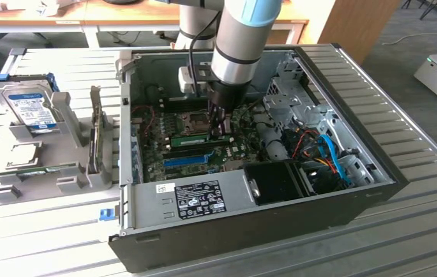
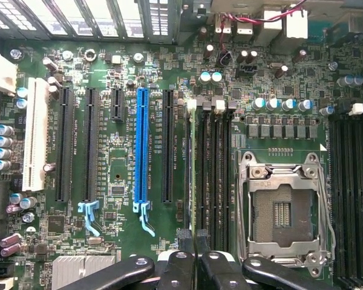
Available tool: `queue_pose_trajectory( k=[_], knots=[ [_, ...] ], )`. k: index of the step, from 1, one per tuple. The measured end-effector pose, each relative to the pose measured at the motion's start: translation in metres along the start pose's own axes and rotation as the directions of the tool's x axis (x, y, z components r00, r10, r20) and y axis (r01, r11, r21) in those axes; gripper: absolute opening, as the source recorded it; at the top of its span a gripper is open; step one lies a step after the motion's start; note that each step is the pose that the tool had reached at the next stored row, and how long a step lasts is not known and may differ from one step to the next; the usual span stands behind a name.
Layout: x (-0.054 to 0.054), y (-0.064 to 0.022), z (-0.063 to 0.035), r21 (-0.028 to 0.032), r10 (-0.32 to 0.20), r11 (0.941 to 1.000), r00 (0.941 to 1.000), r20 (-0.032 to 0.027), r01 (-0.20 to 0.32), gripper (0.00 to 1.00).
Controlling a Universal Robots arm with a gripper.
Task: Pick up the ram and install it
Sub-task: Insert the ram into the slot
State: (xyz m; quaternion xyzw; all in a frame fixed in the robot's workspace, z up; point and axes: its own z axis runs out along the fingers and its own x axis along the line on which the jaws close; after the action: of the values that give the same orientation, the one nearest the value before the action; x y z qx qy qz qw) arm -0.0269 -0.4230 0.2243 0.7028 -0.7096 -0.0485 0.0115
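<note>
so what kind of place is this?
Probably a robotics lab or workshop: an open PC case on a slatted metal table, a hard drive in a parts rack beside it, desks behind.

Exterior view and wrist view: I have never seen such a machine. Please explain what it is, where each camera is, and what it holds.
It is a robot arm. The exterior view, from a camera off the arm, shows it reaching into an open computer case on a slatted table; a hard drive stands in a grey holder at the exterior view's left. The wrist view, from a camera on the arm, looks onto the motherboard. The end effector is closed on the ram, a thin green stick seen edge-on, among the memory slots beside the processor socket.
</note>
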Motion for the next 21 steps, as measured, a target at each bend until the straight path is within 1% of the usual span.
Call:
queue_pose_trajectory(
  k=[13, 21],
  knots=[
    [0.0003, -0.0004, 0.0049, 0.0021, 0.0, 1.0, 1.0, 0.0, 0.0, 0.13],
    [0.0003, -0.0004, 0.0051, 0.0022, 0.0, 1.0, 1.0, 0.0, 0.0, 0.13]
  ],
)
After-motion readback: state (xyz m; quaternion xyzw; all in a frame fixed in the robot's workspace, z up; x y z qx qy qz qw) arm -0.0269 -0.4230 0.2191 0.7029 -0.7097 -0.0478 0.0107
